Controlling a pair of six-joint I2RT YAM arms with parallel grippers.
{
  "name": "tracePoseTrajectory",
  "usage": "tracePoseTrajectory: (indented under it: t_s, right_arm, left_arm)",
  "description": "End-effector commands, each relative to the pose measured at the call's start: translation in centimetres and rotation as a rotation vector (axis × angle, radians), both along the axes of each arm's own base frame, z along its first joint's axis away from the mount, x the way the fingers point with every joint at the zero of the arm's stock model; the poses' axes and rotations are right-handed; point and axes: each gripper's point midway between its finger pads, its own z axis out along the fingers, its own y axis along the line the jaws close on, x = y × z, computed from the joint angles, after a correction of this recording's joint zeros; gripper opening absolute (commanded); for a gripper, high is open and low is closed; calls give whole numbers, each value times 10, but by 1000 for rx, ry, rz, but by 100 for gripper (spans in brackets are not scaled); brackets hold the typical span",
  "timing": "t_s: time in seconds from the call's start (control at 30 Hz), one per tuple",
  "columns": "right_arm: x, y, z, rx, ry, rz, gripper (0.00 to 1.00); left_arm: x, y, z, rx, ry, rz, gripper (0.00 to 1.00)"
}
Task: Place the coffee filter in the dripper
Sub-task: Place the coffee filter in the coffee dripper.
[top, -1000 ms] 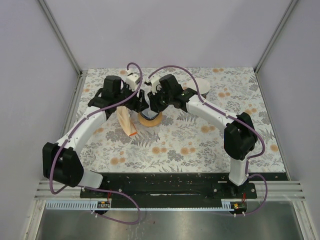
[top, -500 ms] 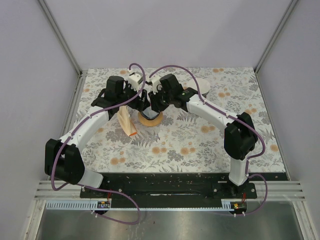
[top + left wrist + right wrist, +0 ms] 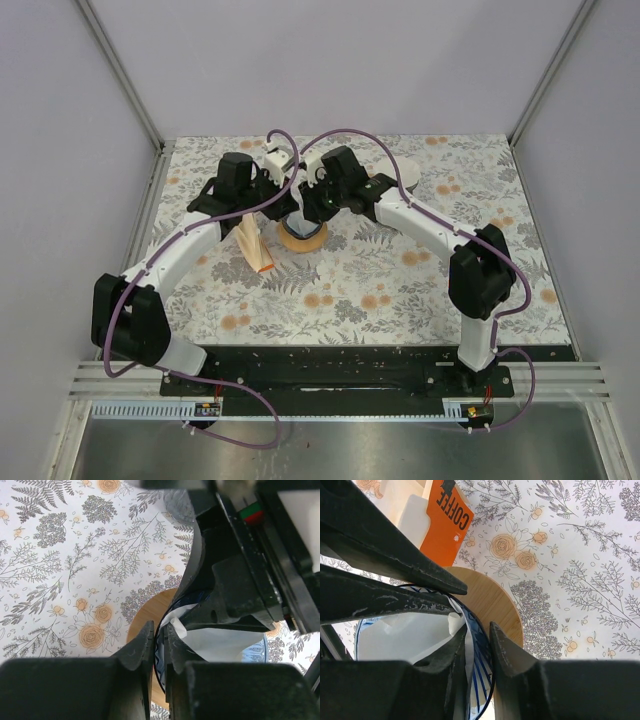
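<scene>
The dripper [image 3: 300, 230], blue-striped, stands on its round wooden base [image 3: 300, 242] at the middle back of the table. The white coffee filter [image 3: 220, 642] lies inside it, one edge folded over near the rim. My left gripper [image 3: 159, 630] is shut on the dripper's back rim, one finger outside and one inside. Right beside it, my right gripper [image 3: 477, 630] is shut on the rim: its inner finger presses the filter [image 3: 405, 635] against the striped wall [image 3: 487, 670] and its outer finger sits against the outside. From above, both grippers hide most of the dripper.
An orange pack marked COFFEE [image 3: 253, 243] with pale filters lies just left of the wooden base, also visible as the pack [image 3: 447, 520] in the right wrist view. A white round dish [image 3: 405, 172] sits behind the right arm. Grey walls and metal rails enclose the floral table.
My left arm has swung right toward the dripper and its jaws have closed onto the rim. The right gripper has kept its place and grip.
</scene>
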Motion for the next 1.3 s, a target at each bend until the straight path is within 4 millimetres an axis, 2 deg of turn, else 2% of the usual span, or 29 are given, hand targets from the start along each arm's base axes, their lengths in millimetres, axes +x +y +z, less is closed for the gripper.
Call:
tracePoseTrajectory:
  t_s: [0.0,0.07,0.17,0.3,0.67,0.83,0.87,0.93,1.0,1.13,1.27]
  right_arm:
    - [-2,-10,-10,-68,-22,4,28]
    - [-1,-12,-6,-63,-26,1,33]
    - [-3,-15,1,-59,-34,2,46]
    - [-8,-18,19,-36,-58,15,59]
    - [-12,-23,40,-3,-80,24,74]
    - [-4,-29,27,-4,-30,-17,65]
    - [-3,-30,23,-7,-19,-22,62]
    - [-3,-30,16,-17,1,-24,56]
    - [-3,-29,13,-21,14,-28,50]
    - [-1,-27,8,-24,34,-35,38]
    - [0,-24,7,-21,41,-35,33]
  left_arm:
    - [-1,3,7,35,-60,0,0]
    - [-1,5,8,42,-72,5,0]
    - [0,8,10,51,-84,17,0]
    - [0,9,7,62,-81,22,0]
    - [-1,9,8,60,-87,17,0]
    - [-2,8,10,57,-84,10,0]
    - [-3,8,8,58,-75,6,3]
    - [-4,7,10,55,-69,-4,17]
    - [-11,2,13,38,-60,-46,27]
    - [-23,-7,32,-13,-96,-123,53]
    - [-22,-13,40,-49,-90,-133,62]
